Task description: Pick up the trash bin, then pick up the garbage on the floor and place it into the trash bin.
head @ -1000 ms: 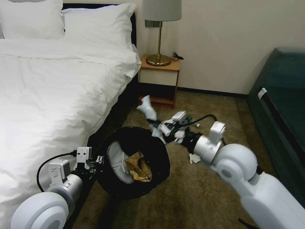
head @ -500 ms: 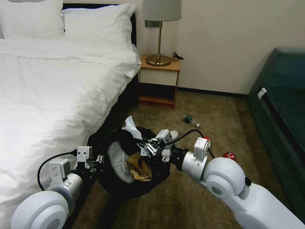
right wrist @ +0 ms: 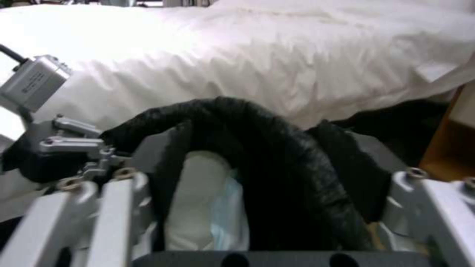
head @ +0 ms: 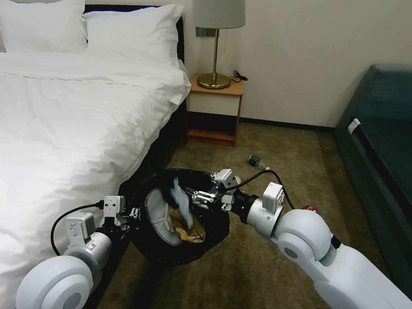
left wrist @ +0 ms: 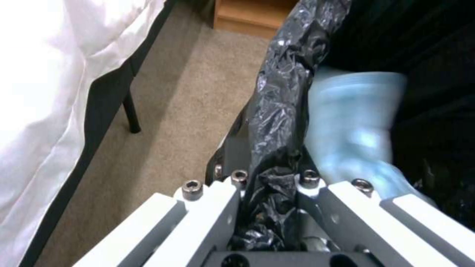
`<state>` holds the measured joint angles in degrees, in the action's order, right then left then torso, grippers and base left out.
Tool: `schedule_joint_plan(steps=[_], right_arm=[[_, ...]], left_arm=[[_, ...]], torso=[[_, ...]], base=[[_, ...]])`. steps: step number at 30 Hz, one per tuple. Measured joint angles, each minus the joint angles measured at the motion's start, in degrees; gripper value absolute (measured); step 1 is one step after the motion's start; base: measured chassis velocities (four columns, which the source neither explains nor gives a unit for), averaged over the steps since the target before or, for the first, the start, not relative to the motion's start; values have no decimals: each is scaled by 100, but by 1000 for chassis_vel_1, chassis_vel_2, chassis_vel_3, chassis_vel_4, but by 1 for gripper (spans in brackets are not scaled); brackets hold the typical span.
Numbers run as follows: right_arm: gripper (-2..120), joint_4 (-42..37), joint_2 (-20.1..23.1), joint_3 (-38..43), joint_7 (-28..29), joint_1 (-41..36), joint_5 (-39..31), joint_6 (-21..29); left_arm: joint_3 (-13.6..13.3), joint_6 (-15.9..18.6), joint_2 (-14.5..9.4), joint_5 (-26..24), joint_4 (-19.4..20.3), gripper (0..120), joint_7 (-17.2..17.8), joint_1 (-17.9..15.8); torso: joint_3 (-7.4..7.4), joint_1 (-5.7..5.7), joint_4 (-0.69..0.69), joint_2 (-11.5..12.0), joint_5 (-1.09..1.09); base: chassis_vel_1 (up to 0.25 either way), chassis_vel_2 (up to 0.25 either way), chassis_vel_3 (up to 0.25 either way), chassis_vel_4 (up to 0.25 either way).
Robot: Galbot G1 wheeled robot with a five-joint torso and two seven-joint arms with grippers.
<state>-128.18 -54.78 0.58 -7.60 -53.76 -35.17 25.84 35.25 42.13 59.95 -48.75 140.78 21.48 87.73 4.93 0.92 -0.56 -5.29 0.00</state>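
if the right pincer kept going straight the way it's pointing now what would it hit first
Most likely the falling light blue face mask just ahead of the open right pincer at the mouth of the trash bin, then the white slipper inside. Depth is hard to judge.

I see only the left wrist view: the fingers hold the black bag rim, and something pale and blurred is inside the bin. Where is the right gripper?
Observer: The right gripper is at the mouth of the trash bin, fingers open, nothing between them.
Operator: What lies in the bin already?
Observer: A white slipper and a tan paper bag.
Operator: Is garbage left on the floor?
Observer: Yes, a green bottle near the nightstand, and a red can further right.
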Motion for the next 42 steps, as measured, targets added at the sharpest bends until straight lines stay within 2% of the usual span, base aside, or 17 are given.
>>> schedule_joint_plan(steps=[2, 4, 5, 8, 15, 19, 20, 22, 28, 30, 33, 39, 42], right_arm=[[85, 56, -4, 55, -103, -5, 166, -105], [87, 60, -6, 64, -110, -6, 180, -114], [96, 61, -9, 91, -119, -9, 187, -124], [99, 56, -9, 125, -131, -17, 186, -126], [100, 67, -59, 395, 26, -36, 75, -132], [100, 213, -62, 769, 636, -152, 65, -304], [100, 213, -62, 769, 636, -152, 65, -304], [100, 331, 24, 1303, 1045, -484, 192, -537], [100, 336, 99, 2144, 1099, -1034, 275, -670], [100, 318, 51, 2709, 1178, -1451, 275, -785], [100, 304, 10, 2875, 1231, -1588, 275, -814], [100, 297, -257, 3491, 1332, -2261, 559, -988], [100, 243, -616, 4039, 1266, -2854, 821, -1158]], left_arm=[[9, 0, -3, -2, 0, 2, 0, 0], [10, 0, -3, -3, 0, 2, 0, 0], [13, 0, -4, -5, 0, 2, 0, -1], [15, 0, -4, -8, 0, 2, -1, -6], [34, 0, 10, -9, 0, 2, -1, -1], [103, 0, 33, -7, 22, 2, -1, 24], [103, 0, 33, -7, 22, 2, -1, 24], [165, 0, 34, -7, 66, 2, -1, 33], [240, 0, 62, -17, 97, 2, 4, 52], [306, 0, 113, -19, 123, 2, 24, 89], [316, 0, 134, -19, 133, 2, 41, 94], [339, 0, 186, -8, 160, 2, 68, 120], [363, 0, 179, -5, 164, 2, 70, 110]], torso=[[0, 0, 0, 0, 0], [0, 0, 0, 0, 0], [0, 0, 0, 0, 0], [0, 0, 0, 0, 0], [0, 0, 0, 0, 0], [0, 0, 1, 0, 0], [0, 0, 1, 0, 0], [0, 0, 0, 0, 1], [0, 0, -1, 0, 2], [0, 0, -1, 0, 2], [0, 0, 0, 0, 1], [0, 0, 1, 0, 1], [0, 0, -2, 0, 1]], base=[[0, 0, 0, 0], [0, 0, 0, 0], [0, 0, 0, 0], [0, 0, 0, 0], [0, 0, 0, 0], [0, 0, 0, 0], [0, 0, 0, 0], [0, 0, 0, 0], [0, 0, 0, 0], [0, 0, 0, 0], [0, 0, 0, 0], [0, 0, 0, 0], [0, 0, 0, 0]])
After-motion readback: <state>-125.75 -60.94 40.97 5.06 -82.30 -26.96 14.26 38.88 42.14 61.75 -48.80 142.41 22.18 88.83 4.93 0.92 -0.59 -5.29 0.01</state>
